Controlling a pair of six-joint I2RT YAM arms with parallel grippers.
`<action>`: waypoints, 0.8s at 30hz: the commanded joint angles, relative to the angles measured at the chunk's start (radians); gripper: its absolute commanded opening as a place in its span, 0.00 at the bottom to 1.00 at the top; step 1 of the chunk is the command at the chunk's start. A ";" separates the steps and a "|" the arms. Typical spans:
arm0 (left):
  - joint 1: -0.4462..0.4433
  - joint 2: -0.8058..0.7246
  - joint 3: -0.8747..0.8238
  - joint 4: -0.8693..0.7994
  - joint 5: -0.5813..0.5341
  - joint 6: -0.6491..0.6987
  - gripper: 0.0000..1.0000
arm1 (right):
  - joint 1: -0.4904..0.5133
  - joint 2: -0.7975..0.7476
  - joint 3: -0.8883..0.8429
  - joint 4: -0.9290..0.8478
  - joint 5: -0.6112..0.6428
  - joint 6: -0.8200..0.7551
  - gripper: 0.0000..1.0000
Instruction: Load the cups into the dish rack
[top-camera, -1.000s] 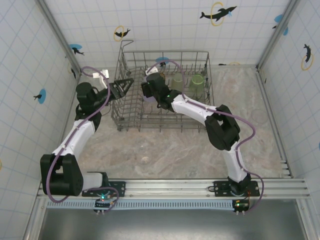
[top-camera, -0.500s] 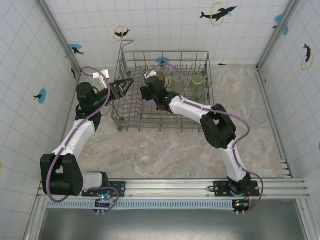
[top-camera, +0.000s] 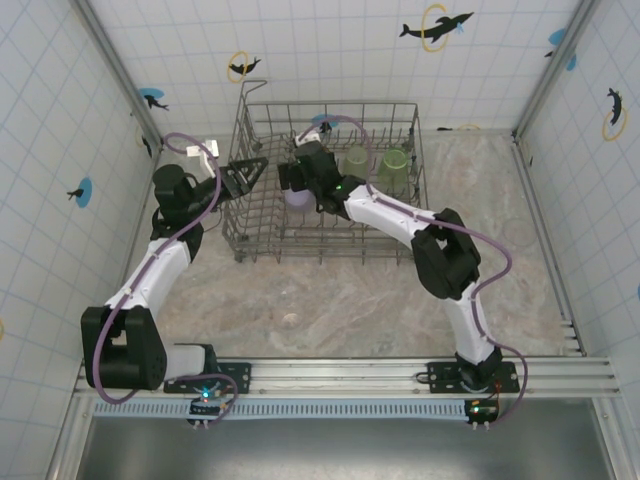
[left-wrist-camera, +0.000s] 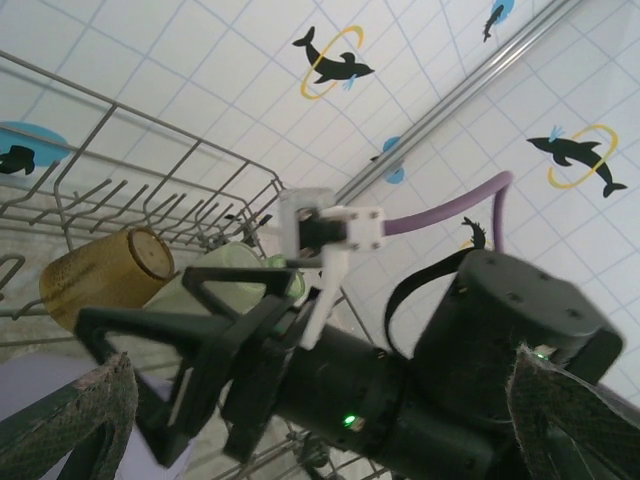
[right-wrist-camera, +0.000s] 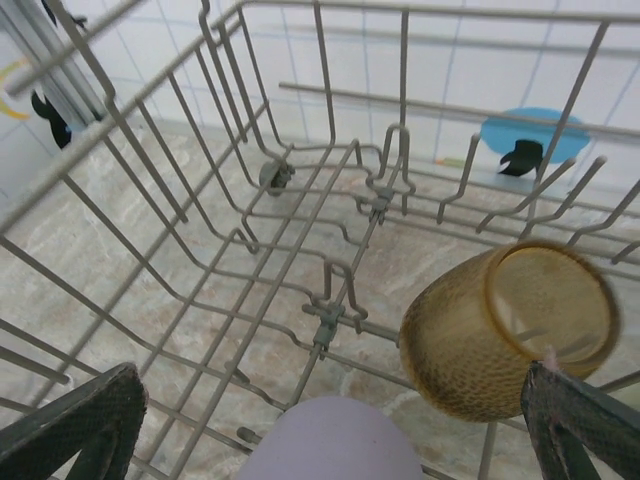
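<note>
The grey wire dish rack (top-camera: 400, 115) stands at the back of the table. My right gripper (top-camera: 290, 185) reaches into its left part and is open. In the right wrist view the right gripper (right-wrist-camera: 330, 378) has a lavender cup (right-wrist-camera: 335, 440) low between its spread fingers (right-wrist-camera: 75, 420), touching neither. An amber-brown cup (right-wrist-camera: 500, 335) lies tilted on the tines just right of it. Two pale green cups (top-camera: 356, 160) (top-camera: 395, 166) sit further right in the rack. My left gripper (top-camera: 258, 172) hangs open at the rack's left wall, holding nothing.
In the left wrist view the right arm's black wrist (left-wrist-camera: 420, 390) crosses close in front, with the amber cup (left-wrist-camera: 105, 275) and a green cup (left-wrist-camera: 235, 268) behind it. Tiled walls close in the back and both sides. Bare marbled tabletop (top-camera: 330, 300) lies in front of the rack.
My right gripper has opened wide and let go of the lavender cup, which now sits in the rack. The right arm has shifted slightly. The left arm has not moved.
</note>
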 joint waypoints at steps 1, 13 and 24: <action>0.005 0.010 0.019 -0.015 -0.006 0.046 0.98 | -0.004 -0.130 -0.012 -0.006 0.001 0.023 1.00; -0.025 0.107 0.249 -0.268 -0.076 0.156 0.98 | -0.007 -0.493 -0.379 -0.002 -0.004 0.049 1.00; -0.118 0.079 0.360 -0.449 -0.184 0.186 0.98 | -0.001 -0.792 -0.729 -0.025 -0.009 0.156 1.00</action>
